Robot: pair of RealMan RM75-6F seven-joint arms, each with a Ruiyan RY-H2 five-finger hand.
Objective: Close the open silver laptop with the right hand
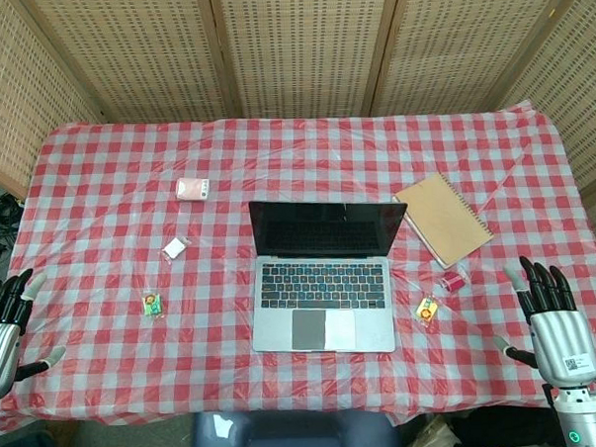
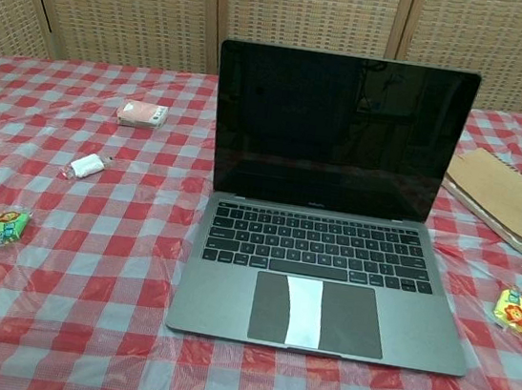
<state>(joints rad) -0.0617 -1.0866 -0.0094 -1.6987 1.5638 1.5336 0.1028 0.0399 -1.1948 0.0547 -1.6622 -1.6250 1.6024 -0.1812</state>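
Observation:
The silver laptop stands open in the middle of the red-checked table, screen dark and facing me, its lid upright in the chest view. My right hand hovers at the table's near right corner, fingers spread, holding nothing, well to the right of the laptop. At the near left edge my left hand is also spread and empty. Neither hand shows in the chest view.
A brown spiral notebook lies right of the laptop. Small packets lie around: a pink one, a white one, a green one, a yellow one and a red one. Wicker screens back the table.

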